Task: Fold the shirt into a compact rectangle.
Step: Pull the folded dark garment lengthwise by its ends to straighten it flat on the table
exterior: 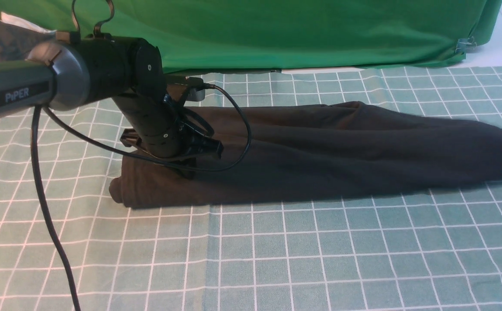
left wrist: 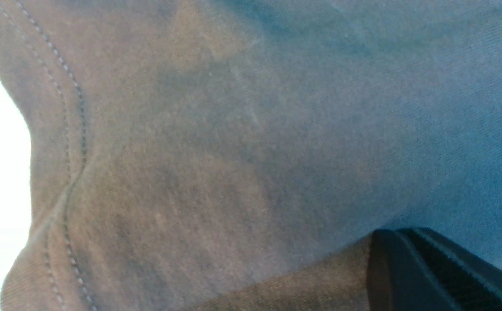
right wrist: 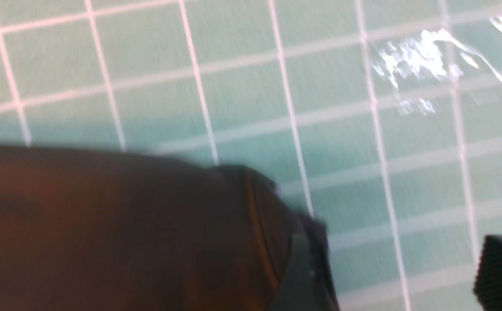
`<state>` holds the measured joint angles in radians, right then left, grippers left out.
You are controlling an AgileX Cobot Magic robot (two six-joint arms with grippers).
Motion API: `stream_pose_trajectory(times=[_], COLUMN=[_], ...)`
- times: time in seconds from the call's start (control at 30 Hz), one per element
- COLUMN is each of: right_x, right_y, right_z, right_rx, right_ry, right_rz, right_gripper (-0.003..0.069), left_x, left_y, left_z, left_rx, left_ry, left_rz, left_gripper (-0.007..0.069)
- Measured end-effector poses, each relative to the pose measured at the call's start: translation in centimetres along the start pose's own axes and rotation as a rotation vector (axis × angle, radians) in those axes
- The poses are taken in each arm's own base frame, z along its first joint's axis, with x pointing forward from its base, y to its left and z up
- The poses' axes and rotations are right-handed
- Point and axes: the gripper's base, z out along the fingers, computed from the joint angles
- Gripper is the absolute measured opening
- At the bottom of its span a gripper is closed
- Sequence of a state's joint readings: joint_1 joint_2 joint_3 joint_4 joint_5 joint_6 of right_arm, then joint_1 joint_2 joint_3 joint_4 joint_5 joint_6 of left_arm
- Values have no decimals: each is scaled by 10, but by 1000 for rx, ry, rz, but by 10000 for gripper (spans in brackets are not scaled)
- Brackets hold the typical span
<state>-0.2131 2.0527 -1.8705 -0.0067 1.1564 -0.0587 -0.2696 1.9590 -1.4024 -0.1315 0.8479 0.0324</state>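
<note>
Left claw [exterior: 188, 169], clenched, sits atop the left end of the shirt [exterior: 341, 147] — right claw [right wrist: 400, 263], released, just beside its edge.

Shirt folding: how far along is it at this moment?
Done: the shirt lies as a long band across the checked tablecloth. In hand: the left gripper is shut on its left end; the right gripper is open beside the fabric. Left: folding the band into a compact rectangle.
</note>
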Motion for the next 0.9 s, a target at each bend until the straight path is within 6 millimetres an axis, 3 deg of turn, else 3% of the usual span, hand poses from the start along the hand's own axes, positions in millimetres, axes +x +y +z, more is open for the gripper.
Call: stream_pose_trajectory(times=[0.13,0.23,0.43,0.67,0.77,0.9], right_x=[5,10,37,39,38,25], right_y=[0,1,2,6,8,13], right_z=[-20,-18,25,62,67,55], right_rx=[1,-8,-19,-90,-124,-141], right_ry=[8,28,169,210,212,170], right_rz=[11,25,24,43,54,43], right_gripper=[517,518,524,566,569,569], left_x=[0,1,6,9,8,5], left_y=[0,0,1,2,3,17], left_z=[0,0,-1,-12,-20,-34], left_rx=[0,1,-8,-33,-35,-27], left_ry=[4,15,65,79,58,-5], left_rz=[0,-1,9,27,7,-54], left_gripper=[6,6,6,6,6,6])
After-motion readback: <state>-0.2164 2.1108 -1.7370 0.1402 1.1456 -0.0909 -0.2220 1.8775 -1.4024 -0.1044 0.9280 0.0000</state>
